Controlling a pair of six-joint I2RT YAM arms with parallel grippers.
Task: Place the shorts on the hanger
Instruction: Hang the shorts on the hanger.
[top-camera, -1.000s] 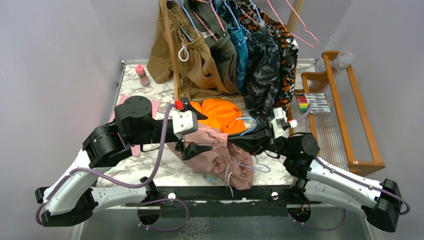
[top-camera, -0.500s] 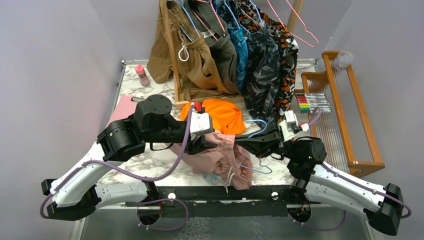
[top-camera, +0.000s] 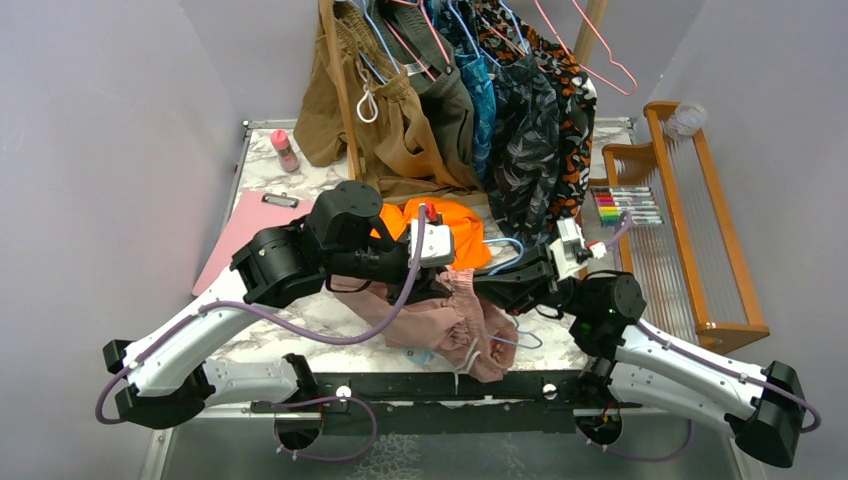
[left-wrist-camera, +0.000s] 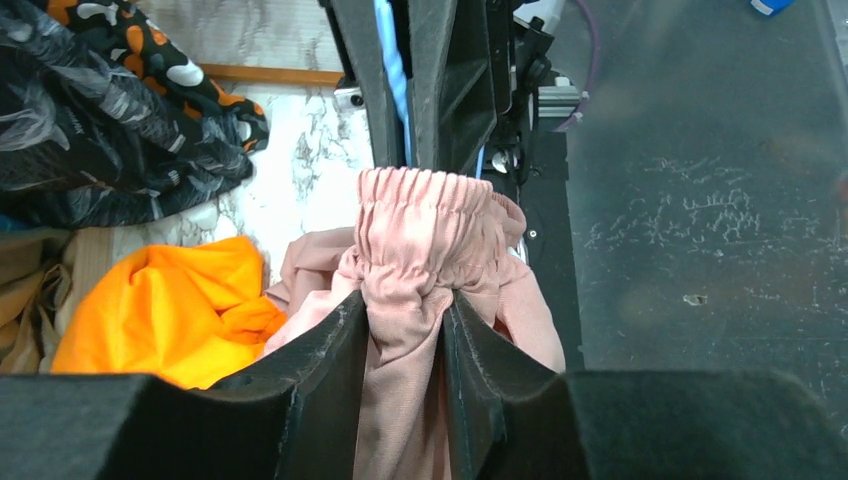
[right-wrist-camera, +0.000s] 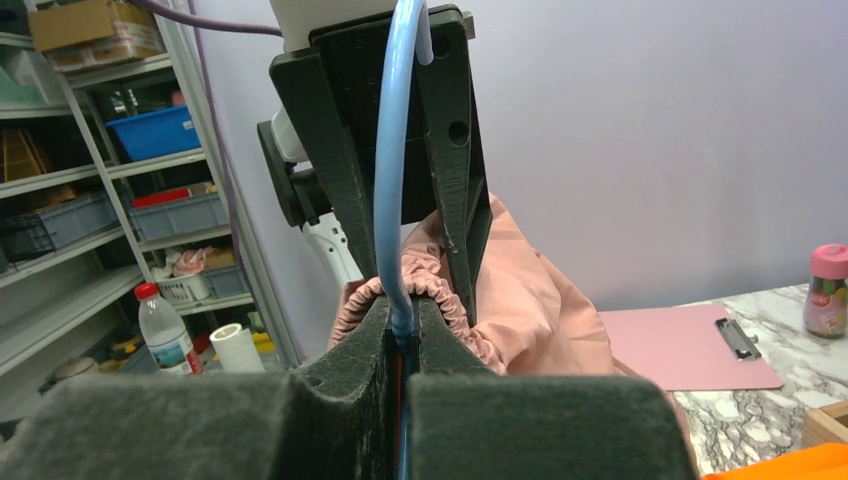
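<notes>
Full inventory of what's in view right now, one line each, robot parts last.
pink shorts: 1, dusty pink, near centre of table
hanger: 1, light blue, beside them
orange shorts: 1, orange, just behind
hanging clothes: several, brown and patterned, hung at back
pink hangers: at least 2, hung at back
clipboard: 1, pink, left side
bottle: 1, pink cap, far-left corner
markers: one row, mixed, right side
wooden frame: 1, brown, far right
left end effector: 1, black, gripping pink shorts
right end effector: 1, black, gripping hanger
</notes>
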